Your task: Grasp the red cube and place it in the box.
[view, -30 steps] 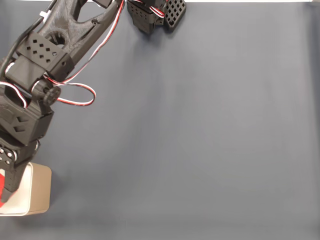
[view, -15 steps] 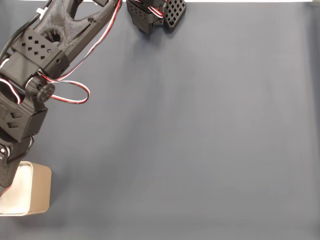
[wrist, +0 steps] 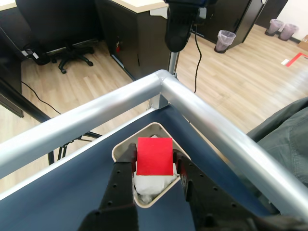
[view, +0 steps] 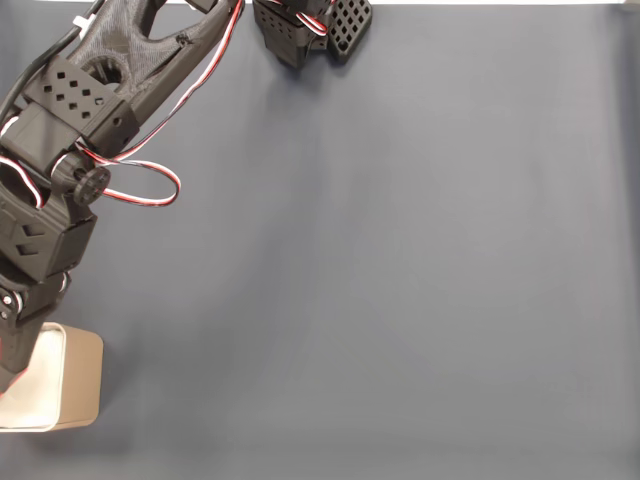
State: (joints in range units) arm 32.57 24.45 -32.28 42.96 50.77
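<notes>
The two black plastic fingers [wrist: 131, 168] are seen in the wrist view clamped on either side of the small bright red cube [wrist: 154, 156], one finger against each side face, so that the cube is held between them. The cube is positioned directly over the cream rectangular box with rounded corners and a white lining [wrist: 126, 141], and whether its underside touches the lining cannot be told. The box is set in a corner of the dark blue worktop [wrist: 67, 192], just inside the silver metal rails [wrist: 211, 120] by which that corner is framed. In the fixed view, the box [view: 82, 385] is found at the lower left edge of the dark blue worktop [view: 400, 270], and part of it is covered by the black arm [view: 60, 160], which reaches down from the top left with red, white and black wires [view: 150, 185] looped beside it. In the wrist view, a wooden floor and a black office chair [wrist: 53, 29] are seen beyond the rails.
</notes>
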